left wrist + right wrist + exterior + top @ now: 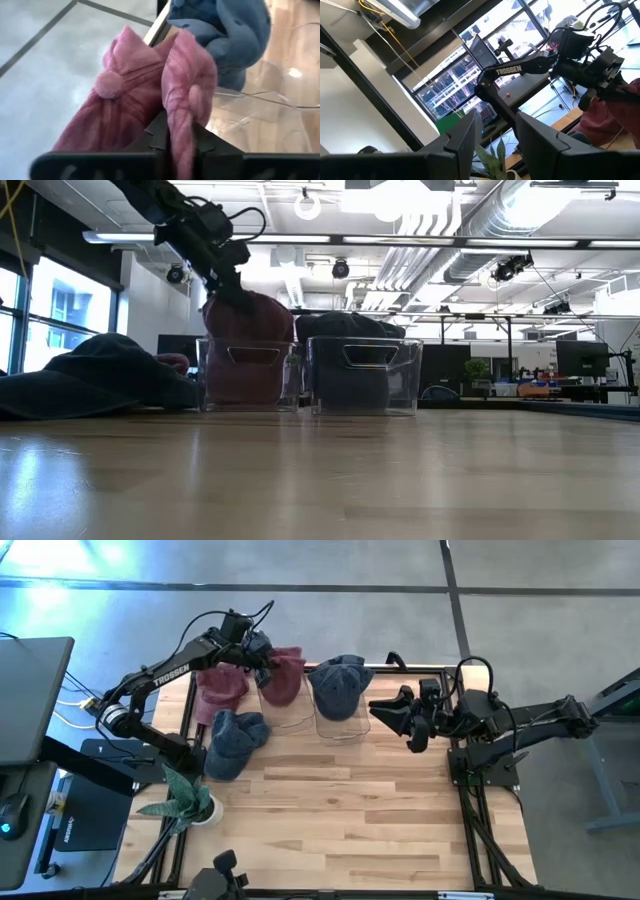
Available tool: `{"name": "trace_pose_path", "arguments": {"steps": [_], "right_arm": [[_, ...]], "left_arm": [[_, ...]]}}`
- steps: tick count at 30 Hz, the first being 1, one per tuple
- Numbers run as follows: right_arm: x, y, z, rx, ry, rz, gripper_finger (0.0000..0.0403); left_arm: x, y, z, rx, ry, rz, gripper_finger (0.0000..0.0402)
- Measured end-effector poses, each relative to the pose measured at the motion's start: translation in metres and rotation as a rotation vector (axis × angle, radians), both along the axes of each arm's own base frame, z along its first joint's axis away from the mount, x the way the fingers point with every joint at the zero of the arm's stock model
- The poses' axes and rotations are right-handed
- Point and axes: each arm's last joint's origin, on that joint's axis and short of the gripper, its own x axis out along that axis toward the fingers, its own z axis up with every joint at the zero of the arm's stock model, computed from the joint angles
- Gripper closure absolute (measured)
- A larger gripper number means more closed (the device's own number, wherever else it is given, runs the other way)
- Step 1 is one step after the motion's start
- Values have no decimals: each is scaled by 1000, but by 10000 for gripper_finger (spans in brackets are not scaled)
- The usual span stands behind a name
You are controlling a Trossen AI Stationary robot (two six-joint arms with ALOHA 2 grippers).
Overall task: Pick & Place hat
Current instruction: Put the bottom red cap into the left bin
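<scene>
1. High view is showing the left gripper [262, 658] reaching over the far left part of the table [340, 810], with its fingers pinching a fold of a pink hat [283, 676].
2. That pink hat is sitting in the left clear bin [247, 374], bulging above its rim.
3. Left wrist view is showing the pink fabric [185, 95] squeezed between the two dark fingers [159, 131].
4. A blue hat [338, 682] is resting in the right clear bin [365, 375], just beside the first bin.
5. A second pink hat [220, 690] is lying on the table left of the bins, and a second blue hat [233, 740] is lying nearer the camera from it.
6. The right gripper [385, 712] is waiting at the right side of the table, fingers spread and holding nothing.
7. A plant [185, 798] is standing at the table's left edge.
</scene>
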Motion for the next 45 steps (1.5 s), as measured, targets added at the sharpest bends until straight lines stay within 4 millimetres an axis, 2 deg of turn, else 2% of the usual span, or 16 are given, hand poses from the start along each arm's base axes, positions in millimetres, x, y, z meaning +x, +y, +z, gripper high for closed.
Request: {"name": "trace_pose_path", "arguments": {"steps": [8,14,21,25,29,32,34,39,42,45], "right_arm": [[0,1,-2,-9,16,32,265],[1,3,-3,-21,30,80,265],[1,5,-4,-61,46,142,265],[1,6,-6,-88,63,172,265],[1,6,-7,-123,72,168,265],[2,6,-8,-132,82,167,265],[2,6,-8,-133,84,169,265],[2,7,-8,-133,81,219,265],[1,9,-8,-133,78,236,265],[1,11,-8,-133,78,248,265]], "left_arm": [[-7,-9,4,-67,15,5,272],[-13,-15,32,-71,16,53,244],[-17,-33,63,-114,20,51,244],[-6,-51,59,-220,33,-32,244],[13,-63,48,-214,57,-64,260],[35,-60,36,-172,64,50,284],[42,-55,32,-133,63,121,301],[48,-32,24,33,112,272,339],[52,-21,24,80,62,304,355],[55,-19,23,68,31,309,367]]}}
